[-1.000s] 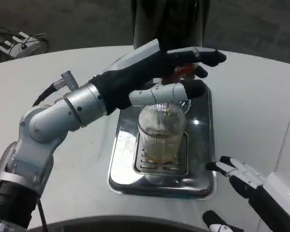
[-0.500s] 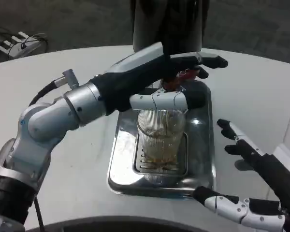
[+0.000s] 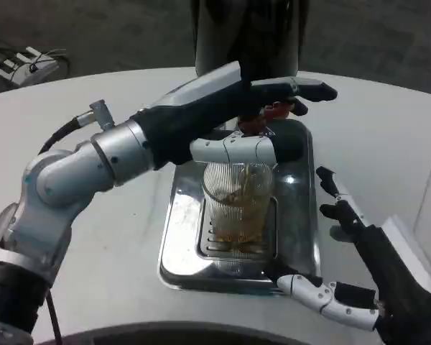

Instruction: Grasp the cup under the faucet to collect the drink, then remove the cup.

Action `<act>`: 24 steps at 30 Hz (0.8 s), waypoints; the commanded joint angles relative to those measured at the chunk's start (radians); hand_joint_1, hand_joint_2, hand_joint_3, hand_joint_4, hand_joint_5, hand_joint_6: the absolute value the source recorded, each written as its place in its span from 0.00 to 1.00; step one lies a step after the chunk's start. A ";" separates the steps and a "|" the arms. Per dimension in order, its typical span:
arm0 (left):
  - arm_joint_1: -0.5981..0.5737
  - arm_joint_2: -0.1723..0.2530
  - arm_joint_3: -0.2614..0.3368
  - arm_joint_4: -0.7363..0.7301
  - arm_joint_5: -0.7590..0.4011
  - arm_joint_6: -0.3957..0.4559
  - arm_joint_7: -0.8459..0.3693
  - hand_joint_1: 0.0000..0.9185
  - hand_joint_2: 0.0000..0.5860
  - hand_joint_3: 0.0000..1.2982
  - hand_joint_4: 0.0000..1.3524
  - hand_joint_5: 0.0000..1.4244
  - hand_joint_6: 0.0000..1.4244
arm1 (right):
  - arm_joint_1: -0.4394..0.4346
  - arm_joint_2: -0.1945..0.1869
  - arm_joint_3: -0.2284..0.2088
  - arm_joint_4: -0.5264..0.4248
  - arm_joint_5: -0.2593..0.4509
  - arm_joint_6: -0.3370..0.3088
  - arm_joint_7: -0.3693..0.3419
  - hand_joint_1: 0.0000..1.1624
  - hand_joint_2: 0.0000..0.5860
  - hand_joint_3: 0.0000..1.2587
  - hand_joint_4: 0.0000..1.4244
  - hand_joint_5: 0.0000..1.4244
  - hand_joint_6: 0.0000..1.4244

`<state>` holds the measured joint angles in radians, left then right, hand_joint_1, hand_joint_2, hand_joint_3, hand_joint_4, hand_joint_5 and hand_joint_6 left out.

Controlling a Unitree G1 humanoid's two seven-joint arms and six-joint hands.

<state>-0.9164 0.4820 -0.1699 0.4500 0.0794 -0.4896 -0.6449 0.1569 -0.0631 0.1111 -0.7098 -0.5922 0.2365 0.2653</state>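
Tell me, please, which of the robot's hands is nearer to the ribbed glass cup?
Left. The left hand reaches over the cup at its rim; the right hand is open beside the metal tray, apart from it.

The right hand (image 3: 359,277) rises from the table's lower right corner and opens toward the metal tray (image 3: 174,237), fingers spread, thumb now reaching along the tray's front edge; amber drink (image 3: 237,231) deepens slightly in the ribbed cup (image 3: 238,201)

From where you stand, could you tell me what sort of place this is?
Probably a drink-dispensing station on a white table: a ribbed glass cup holding amber drink stands on a steel drip tray under a dark dispenser with a red faucet.
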 commanded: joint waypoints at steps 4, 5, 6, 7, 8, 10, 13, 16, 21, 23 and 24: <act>0.029 0.010 -0.006 -0.037 0.007 0.029 -0.026 0.00 0.00 0.15 0.09 0.14 0.15 | -0.036 0.030 0.047 0.097 0.033 -0.042 -0.127 0.54 0.38 0.00 0.01 0.08 0.13; 0.030 0.012 -0.004 -0.041 0.006 0.032 -0.026 0.00 0.00 0.15 0.09 0.14 0.15 | -0.042 0.032 0.052 0.106 0.033 -0.043 -0.136 0.54 0.38 0.00 0.02 0.08 0.13; 0.031 0.013 -0.003 -0.045 0.005 0.035 -0.027 0.00 0.00 0.15 0.09 0.14 0.15 | -0.049 0.034 0.059 0.115 0.035 -0.043 -0.145 0.54 0.38 0.00 0.02 0.08 0.13; 0.032 0.015 -0.001 -0.051 0.004 0.038 -0.027 0.00 0.00 0.15 0.09 0.14 0.15 | -0.060 0.040 0.068 0.132 0.037 -0.043 -0.157 0.54 0.38 0.00 0.02 0.08 0.13; 0.033 0.017 0.000 -0.056 0.004 0.041 -0.028 0.00 0.00 0.15 0.09 0.14 0.15 | -0.069 0.043 0.075 0.144 0.040 -0.043 -0.167 0.54 0.38 0.00 0.02 0.08 0.14; 0.034 0.020 0.001 -0.063 0.004 0.046 -0.029 0.00 0.00 0.15 0.09 0.14 0.15 | -0.084 0.050 0.085 0.170 0.045 -0.044 -0.185 0.55 0.37 0.00 0.02 0.09 0.14; 0.032 0.023 0.003 -0.070 0.002 0.053 -0.035 0.00 0.00 0.15 0.09 0.14 0.15 | -0.103 0.062 0.099 0.208 0.048 -0.051 -0.217 0.55 0.37 0.00 0.02 0.09 0.14; 0.030 0.025 0.005 -0.075 0.002 0.057 -0.039 0.00 0.00 0.15 0.09 0.14 0.15 | -0.124 0.069 0.112 0.244 0.046 -0.057 -0.250 0.55 0.37 0.00 0.02 0.09 0.14; 0.021 0.024 0.008 -0.072 0.004 0.060 -0.037 0.00 0.00 0.14 0.09 0.14 0.15 | -0.171 0.082 0.126 0.323 0.044 -0.066 -0.311 0.56 0.37 0.00 0.02 0.09 0.14; 0.018 0.023 0.008 -0.069 0.007 0.059 -0.035 0.00 0.00 0.14 0.09 0.14 0.15 | -0.187 0.085 0.127 0.346 0.045 -0.069 -0.329 0.56 0.37 0.00 0.02 0.09 0.14; 0.018 0.022 0.007 -0.069 0.007 0.059 -0.035 0.00 0.00 0.14 0.09 0.14 0.15 | -0.195 0.086 0.127 0.357 0.045 -0.070 -0.338 0.56 0.37 0.00 0.02 0.09 0.14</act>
<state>-0.9005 0.5022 -0.1555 0.3847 0.0786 -0.4351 -0.6609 -0.0192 0.0119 0.2316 -0.3833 -0.5493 0.1826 -0.0432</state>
